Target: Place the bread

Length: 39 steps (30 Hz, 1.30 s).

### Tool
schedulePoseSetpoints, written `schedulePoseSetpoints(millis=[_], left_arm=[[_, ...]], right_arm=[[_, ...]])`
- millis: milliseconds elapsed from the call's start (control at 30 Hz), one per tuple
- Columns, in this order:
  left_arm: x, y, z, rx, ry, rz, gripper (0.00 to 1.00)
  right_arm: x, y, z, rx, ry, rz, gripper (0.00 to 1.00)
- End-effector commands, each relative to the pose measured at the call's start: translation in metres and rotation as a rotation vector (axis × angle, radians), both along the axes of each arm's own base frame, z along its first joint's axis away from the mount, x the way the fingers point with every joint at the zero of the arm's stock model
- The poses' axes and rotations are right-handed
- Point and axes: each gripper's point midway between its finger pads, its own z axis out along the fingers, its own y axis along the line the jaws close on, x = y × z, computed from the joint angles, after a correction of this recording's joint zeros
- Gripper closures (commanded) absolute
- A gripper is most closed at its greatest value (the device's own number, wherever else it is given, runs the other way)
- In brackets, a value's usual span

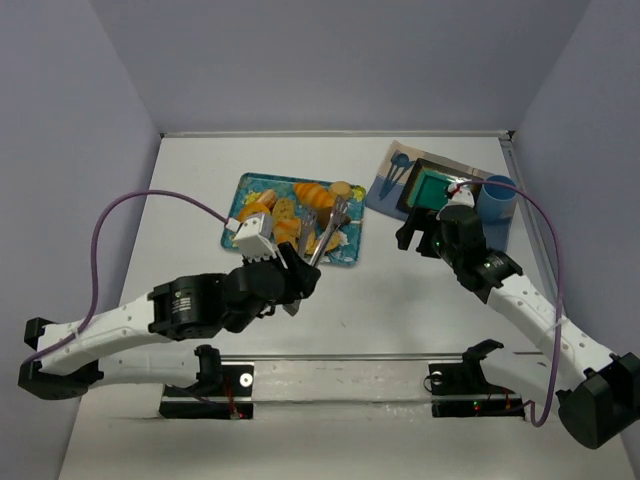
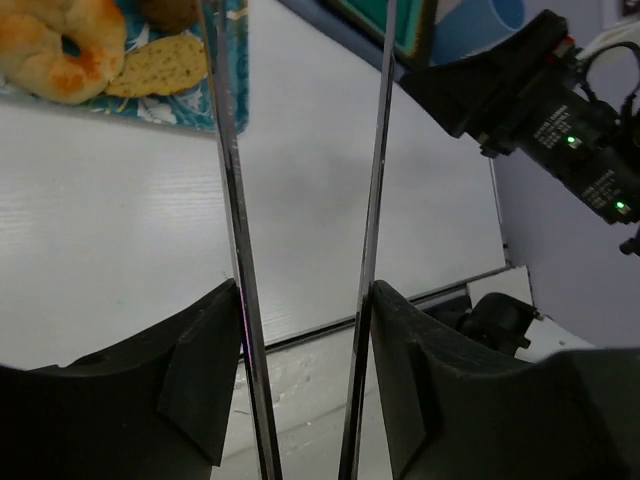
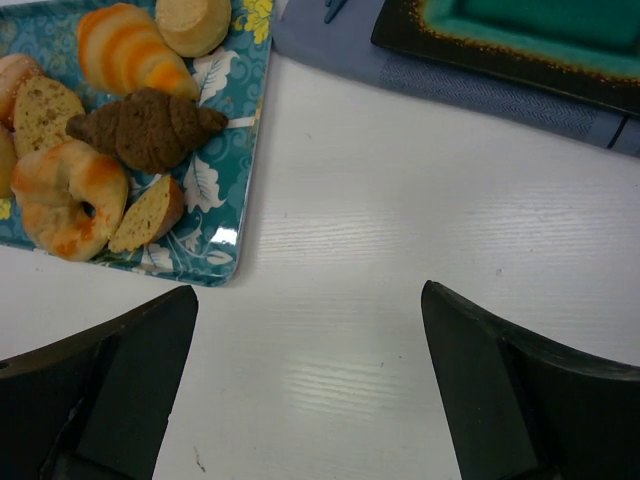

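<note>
The top camera looks down from high behind the arm bases, taking in the whole table (image 1: 400, 310) from afar. The left wrist camera sits low and close, facing out along the tongs (image 2: 232, 200) between its fingers (image 2: 200, 380) toward the right arm (image 2: 560, 130). The right wrist camera looks steeply down, close over the table. All three catch the bread tray (image 3: 215, 190)

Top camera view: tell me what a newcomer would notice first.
The teal tray piled with breads sits mid-table, with metal tongs clamped in the left gripper reaching over it. At the far right, a green plate lies on a blue mat beside a blue cup.
</note>
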Motion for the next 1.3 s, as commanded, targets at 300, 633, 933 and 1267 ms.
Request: schedulePoseSetpoints(millis=[300, 633, 933, 1267], left_arm=[[0.014, -0.030, -0.022, 0.303, -0.110, -0.161, 0.48], [0.058, -0.011, -0.090, 0.724, -0.052, -0.216, 0.48], [0.059, -0.018, -0.105, 0.815, -0.071, -0.379, 0.47], [0.062, -0.009, -0.144, 0.941, 0.016, -0.424, 0.48]], right_arm=[[0.003, -0.002, 0.028, 0.023, -0.091, -0.008, 0.01], [-0.001, 0.003, 0.031, 0.051, -0.094, 0.017, 0.01], [0.000, 0.004, 0.025, 0.046, -0.076, 0.017, 0.01], [-0.001, 0.003, 0.024, 0.045, -0.075, 0.012, 0.01]])
